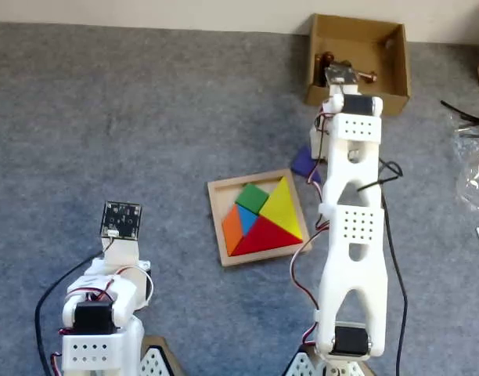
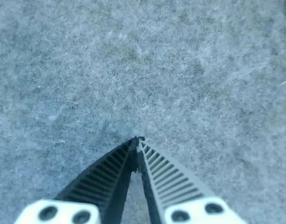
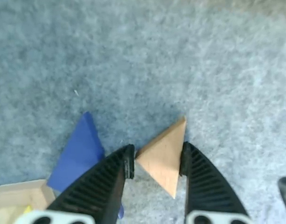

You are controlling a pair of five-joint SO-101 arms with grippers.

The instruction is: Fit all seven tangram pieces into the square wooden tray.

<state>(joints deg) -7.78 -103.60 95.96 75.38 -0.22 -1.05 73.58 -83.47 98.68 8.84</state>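
Note:
The square wooden tray [image 1: 217, 223] lies mid-table and holds green, yellow, red, orange and light-blue pieces. A dark blue piece [image 1: 304, 162] [image 3: 80, 151] lies on the carpet just beyond the tray's far right corner [image 3: 14, 193]. Beside it is a tan wooden triangle [image 3: 162, 156]. My right gripper [image 3: 157, 161] is closing on this triangle, a fingertip touching each side. The right arm [image 1: 349, 227] stretches over that spot and hides the triangle from above. My left gripper [image 2: 138, 140] is shut on nothing, over bare grey carpet. The left arm [image 1: 106, 305] sits at the near left.
An open cardboard box [image 1: 396, 59] with small objects inside stands at the far right, just past the right arm's wrist. Black cables [image 1: 466, 117] and a clear plastic bag [image 1: 474, 180] lie at the right edge. Open carpet spreads left of the tray.

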